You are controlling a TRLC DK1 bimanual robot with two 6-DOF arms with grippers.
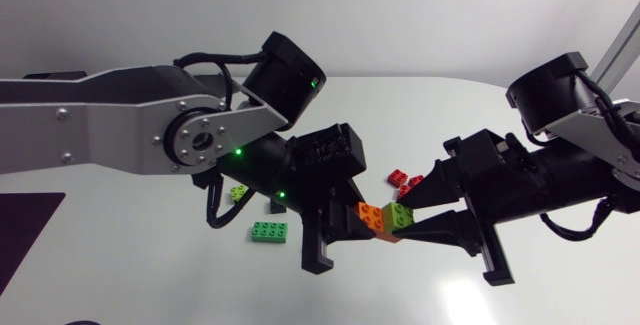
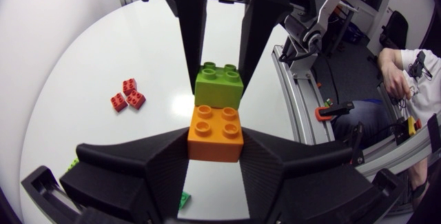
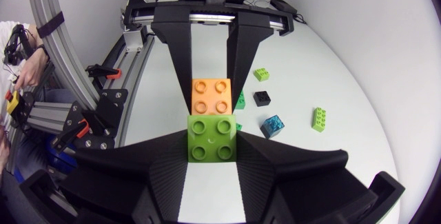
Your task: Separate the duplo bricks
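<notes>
An orange brick (image 1: 370, 217) and a lime-green brick (image 1: 398, 217) are joined and held above the table between my two arms. My left gripper (image 1: 352, 223) is shut on the orange brick (image 2: 215, 132), its fingers pressing both sides. My right gripper (image 1: 418, 215) is shut on the green brick (image 3: 213, 138). In the left wrist view the green brick (image 2: 219, 85) sits just ahead of the orange one, clamped by the right gripper (image 2: 220, 79). In the right wrist view the orange brick (image 3: 212, 96) lies ahead, inside the left gripper (image 3: 210, 89).
Loose bricks lie on the white table: red ones (image 1: 405, 179), a green flat one (image 1: 269, 231), a lime one (image 1: 238, 192), a black one (image 3: 261, 98), a blue one (image 3: 273, 125) and another lime one (image 3: 318, 118). A dark mat (image 1: 25, 225) covers the front left corner.
</notes>
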